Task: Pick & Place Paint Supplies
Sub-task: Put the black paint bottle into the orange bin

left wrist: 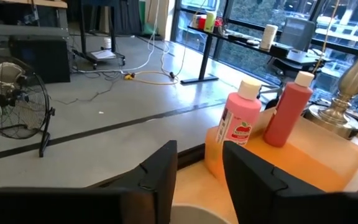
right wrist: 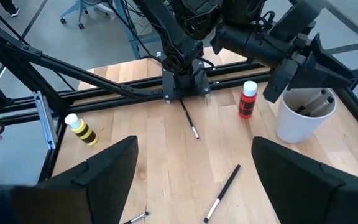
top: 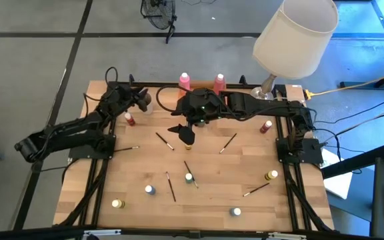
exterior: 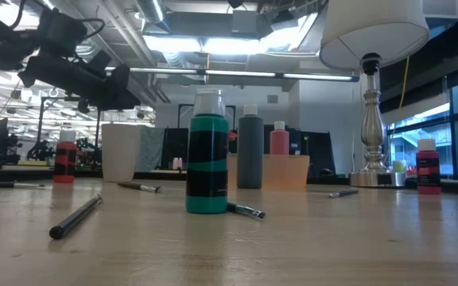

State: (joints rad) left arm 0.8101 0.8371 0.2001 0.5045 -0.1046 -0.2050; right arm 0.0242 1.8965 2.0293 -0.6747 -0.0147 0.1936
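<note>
My left gripper (left wrist: 199, 177) hangs open just above the beige cup (right wrist: 304, 118) at the table's far left, with nothing between its fingers. Dark brushes (right wrist: 311, 104) stand inside the cup. My right gripper (right wrist: 194, 180) is open, high over the table's middle (top: 185, 133), and touches nothing. Two pink white-capped bottles (left wrist: 241, 118) (left wrist: 288, 112) stand on the orange tray (left wrist: 328, 155) at the far edge. A grey bottle (exterior: 250, 151) shows in the low view. More thin brushes (top: 164, 140) (top: 227, 142) (top: 170, 185) lie flat on the wood.
Small pots stand about the table: red ones (top: 131, 120) (top: 265, 125), a yellow-striped one (top: 272, 175), a green one (exterior: 207, 151), and others near the front (top: 117, 203) (top: 235, 212). A lamp (top: 292, 40) stands at the far right corner. Black frame rails run along both sides.
</note>
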